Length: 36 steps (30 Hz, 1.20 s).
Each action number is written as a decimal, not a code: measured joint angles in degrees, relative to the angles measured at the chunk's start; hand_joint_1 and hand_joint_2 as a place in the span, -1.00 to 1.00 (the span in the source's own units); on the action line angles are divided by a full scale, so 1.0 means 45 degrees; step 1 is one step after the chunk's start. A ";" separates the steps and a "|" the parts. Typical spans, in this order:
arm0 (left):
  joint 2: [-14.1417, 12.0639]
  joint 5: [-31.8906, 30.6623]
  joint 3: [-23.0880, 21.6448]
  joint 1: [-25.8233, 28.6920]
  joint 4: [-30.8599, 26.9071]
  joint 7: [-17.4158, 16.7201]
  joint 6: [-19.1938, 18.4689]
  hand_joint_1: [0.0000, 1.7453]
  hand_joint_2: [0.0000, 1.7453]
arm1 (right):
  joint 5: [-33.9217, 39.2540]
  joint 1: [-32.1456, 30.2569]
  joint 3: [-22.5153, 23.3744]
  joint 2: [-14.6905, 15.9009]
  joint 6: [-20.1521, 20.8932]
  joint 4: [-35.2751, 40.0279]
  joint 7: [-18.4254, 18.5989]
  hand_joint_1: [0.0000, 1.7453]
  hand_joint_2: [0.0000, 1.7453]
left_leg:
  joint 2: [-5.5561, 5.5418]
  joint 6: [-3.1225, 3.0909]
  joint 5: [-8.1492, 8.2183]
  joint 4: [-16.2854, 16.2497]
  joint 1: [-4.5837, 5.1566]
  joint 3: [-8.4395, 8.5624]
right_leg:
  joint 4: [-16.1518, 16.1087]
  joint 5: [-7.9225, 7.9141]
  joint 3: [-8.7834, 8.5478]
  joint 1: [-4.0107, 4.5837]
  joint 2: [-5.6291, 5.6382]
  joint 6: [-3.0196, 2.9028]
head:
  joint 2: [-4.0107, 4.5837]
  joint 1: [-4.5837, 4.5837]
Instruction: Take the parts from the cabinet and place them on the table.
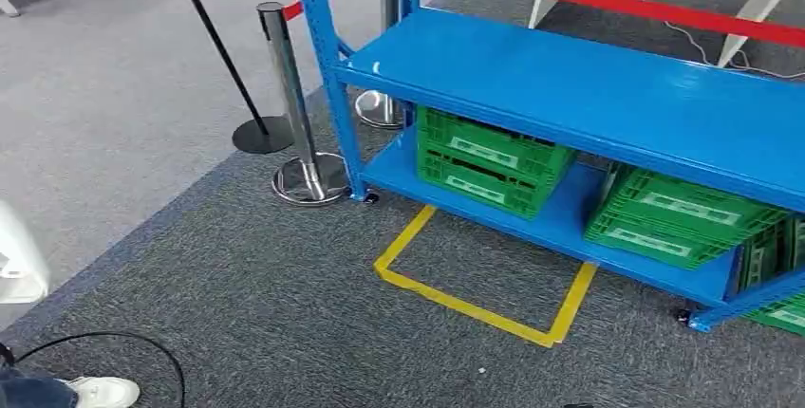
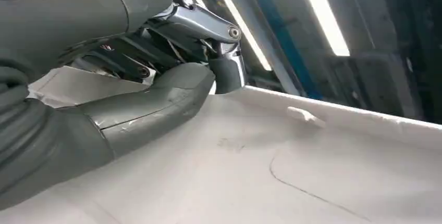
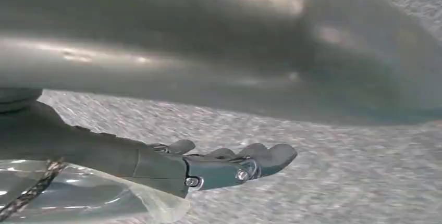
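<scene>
Cabinet (image 1: 570, 95): blue steel shelving unit on castors, standing on grey carpet just behind a yellow tape outline (image 1: 475, 299) on the floor. Top shelf surface bare blue. Lower shelf carries green slatted crates (image 1: 489, 161) with white labels, two stacked left, more tilted at right (image 1: 674, 218). Left hand (image 2: 156, 99): thumb and fingers clamped on the rim of a white tray (image 2: 312, 172). Right hand (image 3: 229, 164): fingers extended, apart, holding nothing, hanging over carpet. Chrome stanchions (image 1: 299, 114) with red belt beside the cabinet's left post.
</scene>
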<state>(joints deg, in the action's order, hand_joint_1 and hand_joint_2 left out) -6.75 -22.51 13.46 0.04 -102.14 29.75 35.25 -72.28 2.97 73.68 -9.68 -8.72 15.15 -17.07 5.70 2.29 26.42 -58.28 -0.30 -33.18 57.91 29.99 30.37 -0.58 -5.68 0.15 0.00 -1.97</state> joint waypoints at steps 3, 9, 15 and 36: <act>0.0015 -0.0156 0.0015 -0.0044 -0.0015 -0.0005 -0.0161 1.00 1.00 | -0.0019 0.0067 -0.0048 0.0000 0.0015 -0.0039 -0.0053 -1.00 -1.00 | -0.0522 -0.0295 -0.0038 -0.0018 0.0027 -0.0119 | -0.0077 0.0035 -0.0138 -0.0010 -0.0416 0.0213 | 0.0000 0.0025; 0.0112 -0.0432 0.0000 -0.0238 -0.0194 -0.0102 -0.0175 1.00 1.00 | -0.0107 0.0054 -0.0170 -0.0019 0.0034 -0.0073 -0.0063 -1.00 -1.00 | -0.1454 -0.0708 -0.0222 0.0185 -0.0039 -0.0115 | 0.3434 0.1845 0.1587 -0.0047 0.1243 0.0372 | 0.0000 0.0170; 0.0253 -0.0321 -0.0005 -0.0359 -0.0189 -0.0175 -0.0175 1.00 1.00 | -0.0029 0.0000 -0.0189 -0.0019 0.0010 -0.0117 -0.0170 -1.00 -1.00 | -0.2512 -0.0618 -0.0189 0.0043 -0.0028 -0.0148 | 0.0319 -0.0174 0.0450 -0.0108 0.2467 0.0157 | 0.0000 0.0152; 0.0316 -0.0432 -0.0904 -0.1294 0.0141 -0.0466 -0.0146 1.00 1.00 | 0.0321 -0.0037 -0.0116 -0.0029 0.0049 -0.0121 -0.0170 -1.00 -1.00 | -0.0892 -0.0649 -0.0337 0.0032 0.0047 -0.0361 | 0.0038 0.0326 -0.0148 -0.0005 -0.0010 0.0410 | 0.0000 0.0020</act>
<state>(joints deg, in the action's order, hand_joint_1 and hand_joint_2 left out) -5.33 -24.46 9.40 -5.78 -101.50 27.65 34.60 -70.84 2.80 73.16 -9.81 -8.50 14.60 -17.84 1.69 -0.63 24.90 -58.14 -0.09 -34.80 58.08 31.46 29.70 -0.60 -5.72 2.00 0.00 -1.88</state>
